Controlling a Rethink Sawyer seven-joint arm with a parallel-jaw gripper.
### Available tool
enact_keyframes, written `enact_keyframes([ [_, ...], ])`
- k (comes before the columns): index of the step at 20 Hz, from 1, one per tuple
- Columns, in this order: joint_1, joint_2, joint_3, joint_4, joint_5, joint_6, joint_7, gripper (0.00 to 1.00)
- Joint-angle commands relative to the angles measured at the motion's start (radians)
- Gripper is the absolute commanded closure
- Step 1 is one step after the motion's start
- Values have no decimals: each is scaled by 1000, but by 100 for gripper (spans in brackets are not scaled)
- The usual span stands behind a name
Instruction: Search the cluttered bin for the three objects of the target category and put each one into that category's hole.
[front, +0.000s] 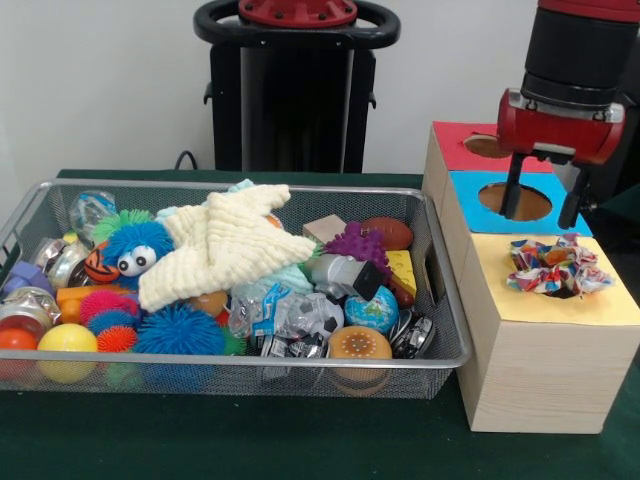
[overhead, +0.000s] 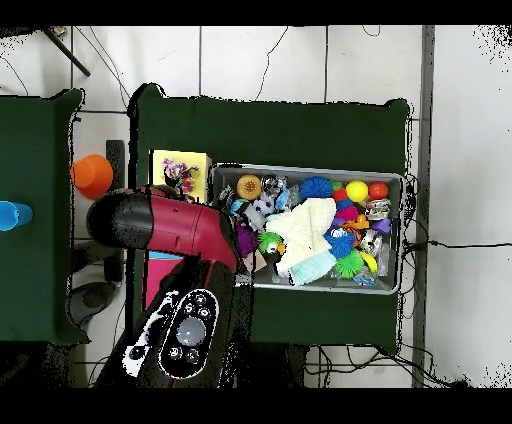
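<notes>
Multicoloured crumpled fabric scrunchie (front: 556, 266) lay on the yellow panel of the wooden sorting box (front: 540, 360), just below and slightly in front of the red and black gripper (front: 545, 195). No hole showed in the yellow panel in the front view; the scrunchie may have been covering it, could not tell. Gripper hung over the round hole in the blue panel (front: 515, 201), its two dark fingers (front: 512, 187) spread apart and pointing down, nothing between them. Scrunchie bunched with no clear long axis. Wire mesh bin (front: 440, 355) stood to the box's side, well apart from the gripper, still full: cream knitted star-shaped cloth (front: 225, 245) on top, spiky rubber balls, small globe. Judged next reach turns toward the bin, away from the scrunchie.
</notes>
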Motion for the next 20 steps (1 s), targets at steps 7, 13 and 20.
enact_keyframes([
  [7, -20, 29, -2, 8, -3, 148, 248, 100],
  [13, -14, 31, -14, 3, -2, 141, 254, 100],
  [20, -22, 52, -35, -102, -31, 207, 215, 100],
])
